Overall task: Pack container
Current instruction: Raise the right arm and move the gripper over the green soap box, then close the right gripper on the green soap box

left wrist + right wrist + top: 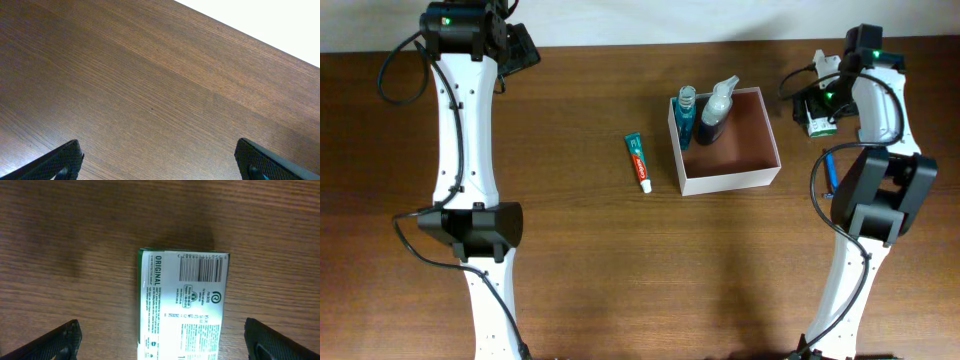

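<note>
The container point(757, 135), a square shallow box with white walls and a reddish-brown inside, sits at the middle right of the table. A blue bottle point(686, 112) and a dark bottle with a white pump top point(715, 110) stand in its left part. A green-and-white toothpaste tube point(638, 162) lies left of it. A green-and-white packet point(182, 305) lies flat between the wide-open fingers of my right gripper point(165, 342), which hovers above it; the packet also shows in the overhead view point(815, 122). My left gripper point(160, 162) is open and empty over bare wood at the far left.
A blue pen-like item point(829, 170) lies right of the container, beside my right arm. The table's back edge meets a white wall point(640, 20). Both arm bases stand near the front edge.
</note>
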`<state>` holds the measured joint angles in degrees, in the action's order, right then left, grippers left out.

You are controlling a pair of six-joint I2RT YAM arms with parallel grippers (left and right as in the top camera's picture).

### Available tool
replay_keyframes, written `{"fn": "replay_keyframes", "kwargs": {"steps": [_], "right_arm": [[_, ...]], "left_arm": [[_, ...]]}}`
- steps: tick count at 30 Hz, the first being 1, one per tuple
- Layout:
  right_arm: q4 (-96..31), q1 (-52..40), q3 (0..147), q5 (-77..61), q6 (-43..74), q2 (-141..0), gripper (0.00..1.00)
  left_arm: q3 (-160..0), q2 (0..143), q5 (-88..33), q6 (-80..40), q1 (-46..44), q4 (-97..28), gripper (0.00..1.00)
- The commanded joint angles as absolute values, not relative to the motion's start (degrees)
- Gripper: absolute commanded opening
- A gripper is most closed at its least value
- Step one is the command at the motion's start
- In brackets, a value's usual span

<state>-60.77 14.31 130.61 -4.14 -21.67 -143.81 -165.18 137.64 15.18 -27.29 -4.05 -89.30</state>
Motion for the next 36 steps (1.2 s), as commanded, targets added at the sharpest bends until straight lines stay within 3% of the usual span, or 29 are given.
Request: {"fn": "replay_keyframes", "kwargs": {"steps": [1,19,23,27,36], "right_arm": [[-60.58,14.98,131.11,-4.93,-22.26,-145.58,0.99],[-59.27,15.03,131.04,-4.91,-22.26,-148.05,1.0],[-58.59,15.05,131.04,-4.91,-22.28,-148.05,0.86],[-58.22,15.09,131.04,-4.91,-22.26,-148.05,0.64],[-58.24,15.07,131.07,-4.93,-21.96,-148.03,0.51]], "left_arm": [[-165.03,136.05,15.2,-27.79,-3.86,-89.19,0.99],[-165.03,136.05,15.2,-27.79,-3.86,-89.19,0.99],[-165.03,136.05,15.2,-27.79,-3.86,-89.19,0.99],[-165.03,136.05,15.2,-27.79,-3.86,-89.19,0.99],[-165.03,136.05,15.2,-27.79,-3.86,-89.19,0.99]]}}
